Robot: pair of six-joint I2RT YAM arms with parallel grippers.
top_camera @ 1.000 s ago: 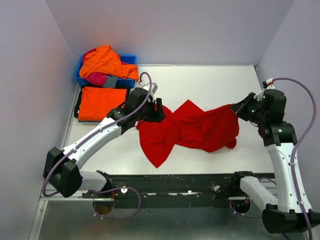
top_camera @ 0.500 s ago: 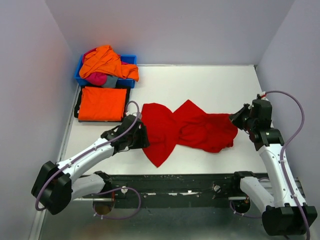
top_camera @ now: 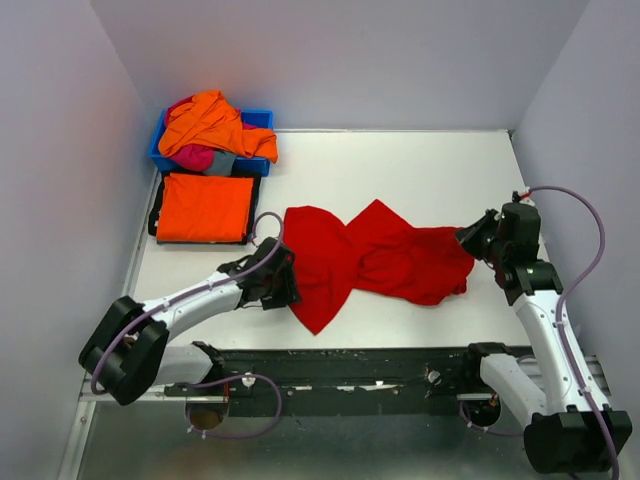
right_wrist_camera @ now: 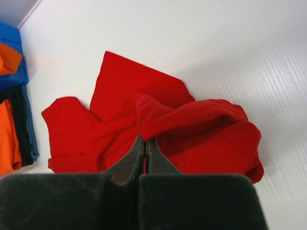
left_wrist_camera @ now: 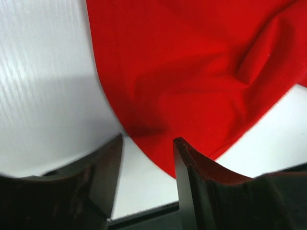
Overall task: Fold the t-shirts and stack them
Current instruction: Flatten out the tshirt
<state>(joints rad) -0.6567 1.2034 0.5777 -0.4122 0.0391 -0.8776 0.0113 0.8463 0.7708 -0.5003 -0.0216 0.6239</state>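
White tabletop (top_camera: 400,170) holds a rumpled red shirt (top_camera: 380,255), right gripper (top_camera: 467,238) clamped on its right end, left gripper (top_camera: 292,288) open at its near-left edge, seemingly to stretch it flat.

I count one red t-shirt (top_camera: 380,255), one folded orange t-shirt (top_camera: 203,207), one crumpled orange t-shirt (top_camera: 212,122), one pink t-shirt (top_camera: 192,157), one grey t-shirt (top_camera: 221,162), one blue bin (top_camera: 258,119).
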